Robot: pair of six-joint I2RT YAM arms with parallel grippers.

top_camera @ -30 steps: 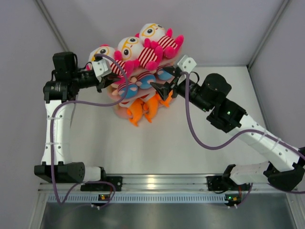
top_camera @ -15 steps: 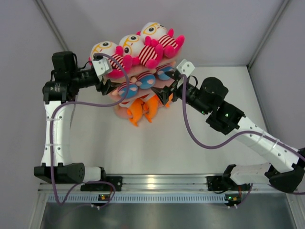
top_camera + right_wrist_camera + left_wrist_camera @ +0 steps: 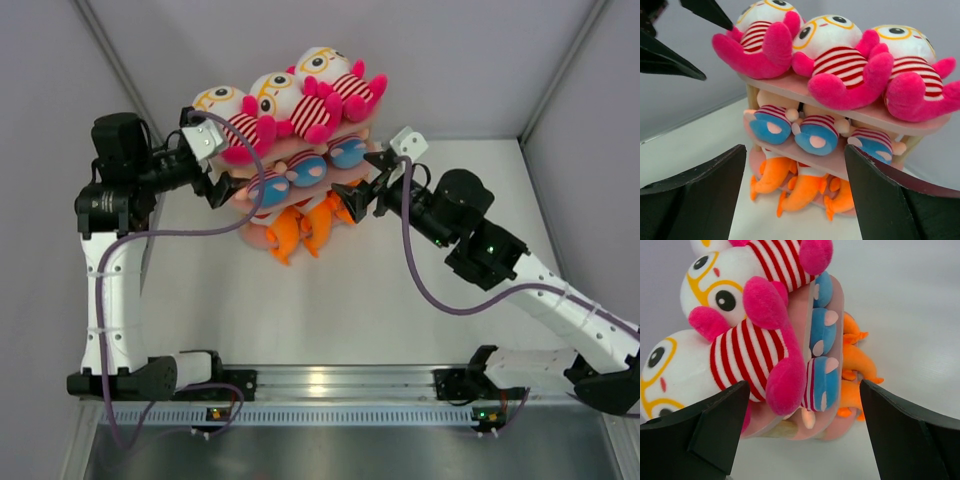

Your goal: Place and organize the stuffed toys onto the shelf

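Note:
The pink three-tier shelf (image 3: 252,232) stands at the back of the table. Three white-headed stuffed toys (image 3: 270,100) with yellow glasses lie on its top board (image 3: 805,87). Three boys in blue shorts (image 3: 815,137) fill the middle board (image 3: 837,305), and orange fish-like ones (image 3: 800,192) lie on the bottom tier. My left gripper (image 3: 218,170) is open just off the shelf's left end, holding nothing (image 3: 803,390). My right gripper (image 3: 362,178) is open in front of the shelf's right end, empty too (image 3: 795,150).
Grey walls close in behind and beside the shelf. The white tabletop (image 3: 330,300) stretches from the shelf to the arm bases. Purple cables (image 3: 430,295) trail from both wrists. The left gripper's fingers (image 3: 670,57) show in the right wrist view's top left corner.
My left gripper has opened and let go of the shelf's left end. My right gripper has backed off to the right.

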